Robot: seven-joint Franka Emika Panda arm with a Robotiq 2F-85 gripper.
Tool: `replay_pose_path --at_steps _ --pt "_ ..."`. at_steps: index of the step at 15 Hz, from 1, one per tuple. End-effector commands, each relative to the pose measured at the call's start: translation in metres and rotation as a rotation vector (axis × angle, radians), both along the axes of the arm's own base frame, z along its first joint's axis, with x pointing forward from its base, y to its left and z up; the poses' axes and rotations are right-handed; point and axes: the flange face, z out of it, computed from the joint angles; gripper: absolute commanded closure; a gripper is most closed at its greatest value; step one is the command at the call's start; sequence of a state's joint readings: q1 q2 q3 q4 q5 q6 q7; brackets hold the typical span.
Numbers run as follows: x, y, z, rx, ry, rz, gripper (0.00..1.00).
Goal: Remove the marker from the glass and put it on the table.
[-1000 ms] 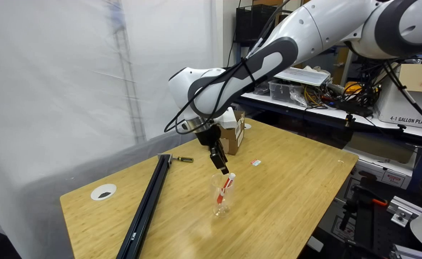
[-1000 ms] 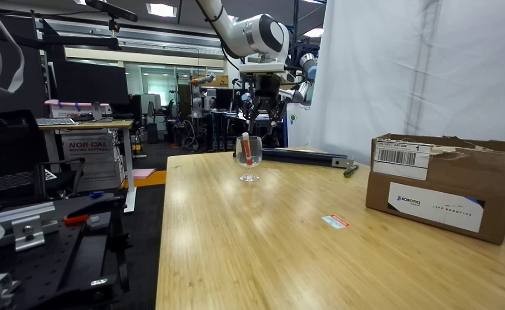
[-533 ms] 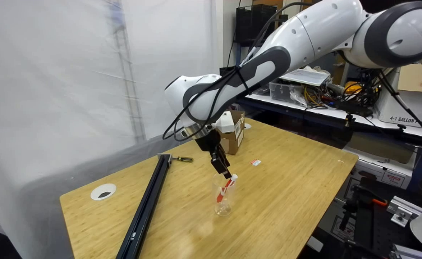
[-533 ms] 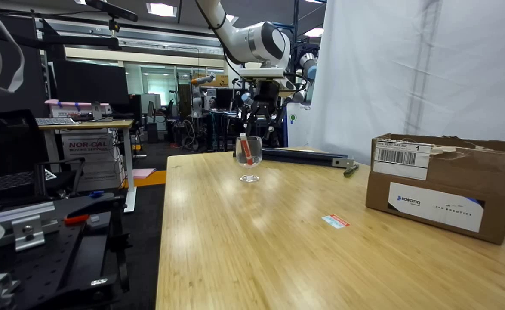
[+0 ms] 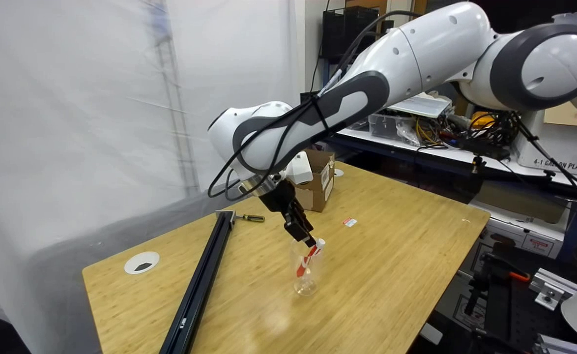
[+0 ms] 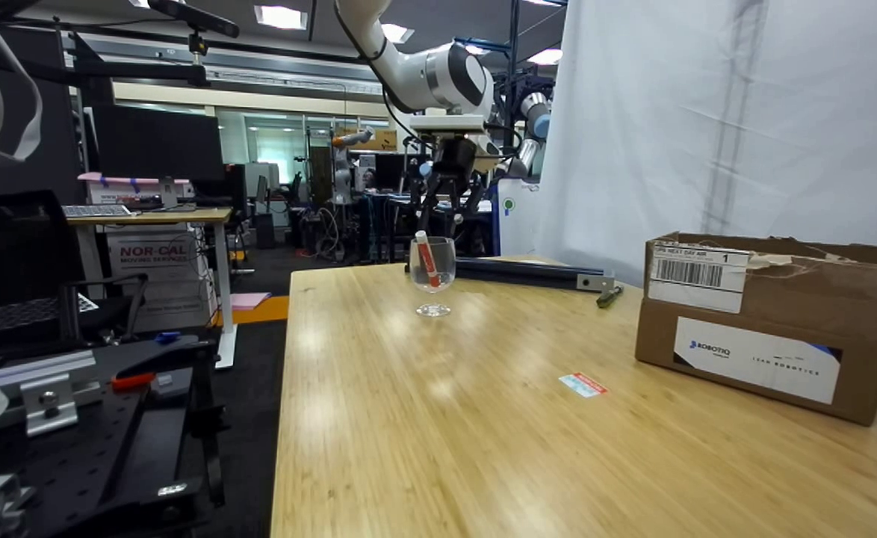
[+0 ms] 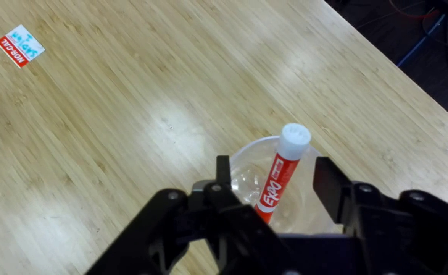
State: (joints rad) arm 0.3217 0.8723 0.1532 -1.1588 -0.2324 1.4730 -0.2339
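A robotics lab is indicated. A light wooden table (image 5: 391, 236) is overhung by a white and dark-grey jointed robot arm (image 5: 401, 64); in an exterior view, 2 more are seen in the background: a slim pale arm with an orange part (image 6: 343, 178) and a silver arm with a blue joint cap (image 6: 534, 109). "ROBOTIQ" is printed on an open brown cardboard box (image 6: 771, 314), and a perforated black metal plate (image 6: 57, 463) is topped by a silver metal bracket (image 6: 50, 402). A white-edged bench (image 5: 396, 140) is heaped with tangled black cables (image 5: 500, 128). A black flat monitor (image 6: 158, 143) is stood on a wooden-topped desk (image 6: 203, 215).
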Motion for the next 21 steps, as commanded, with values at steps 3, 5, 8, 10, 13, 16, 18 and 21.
replay_pose_path --at_steps 3,5,8,10,13,16,18,21 --pt "0.01 0.0 0.004 -0.041 0.022 -0.015 0.51" --pt "0.011 -0.001 0.002 -0.046 0.029 -0.021 0.4" --pt "0.012 -0.001 -0.001 -0.051 0.046 -0.032 0.39" --pt "0.011 -0.002 -0.005 -0.057 0.065 -0.04 0.38" --pt "0.01 -0.004 -0.011 -0.07 0.089 -0.055 0.4" --pt "0.01 -0.005 -0.016 -0.084 0.107 -0.065 0.54" --pt "0.01 -0.005 -0.018 -0.094 0.116 -0.073 0.69" --pt "0.009 -0.005 -0.019 -0.102 0.123 -0.08 0.56"
